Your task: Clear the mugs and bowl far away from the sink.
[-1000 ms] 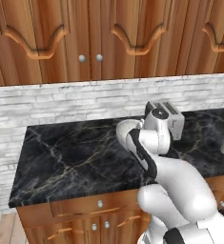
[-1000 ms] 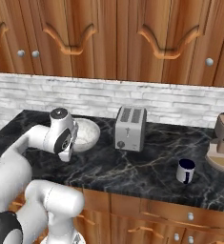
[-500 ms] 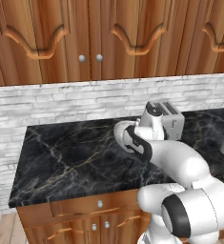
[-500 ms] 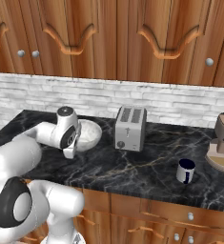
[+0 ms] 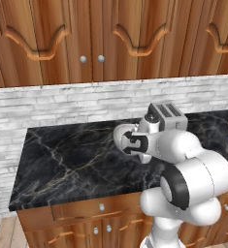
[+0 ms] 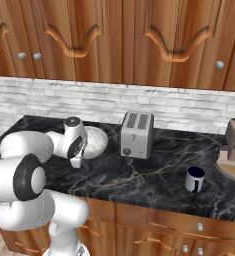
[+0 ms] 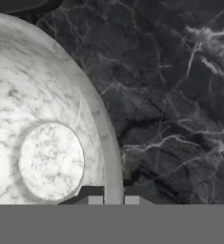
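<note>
Marble counter [image 6: 154, 172], toaster [image 6: 137, 134] as landmark. Bowl [image 6: 95, 140] sits just left of the toaster. Gripper [image 7: 113, 200] clenched on the bowl's rim, closed slightly tighter over the last second; arm has swung in. Grasp looks secured, so lift comes next. Mug [image 6: 194, 179] right of toaster, untouched.

Glossy black veined marble surface [image 5: 72, 160]; stone-like white bowl [image 7: 46, 119]; brushed-metal toaster [image 6: 137, 134]; polished wood cabinets [image 6: 119, 40] above the surface.
</note>
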